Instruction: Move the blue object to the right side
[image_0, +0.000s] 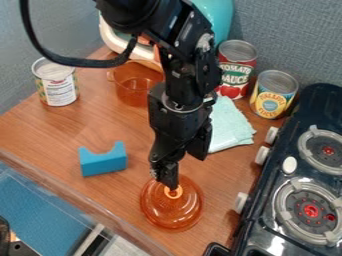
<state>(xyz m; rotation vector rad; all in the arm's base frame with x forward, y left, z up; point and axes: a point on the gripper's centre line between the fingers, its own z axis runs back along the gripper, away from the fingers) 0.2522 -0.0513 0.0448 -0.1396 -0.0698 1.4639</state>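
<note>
Worktop (40, 131): wood, stove (302, 118) at view's right
Blue block (103, 162): on the wood, view-left of the hand (175, 186) and slightly up, well apart
Long axis: roughly crosswise, notch upward
Hand: at the lid (172, 212); open
Next: probably leftward first (backwards, for a rightward job)

Grey textured walls (287, 35) behind wood-grain tabletop (40, 127) — black stove (307, 112) along right — light glinting off stovetop.
</note>
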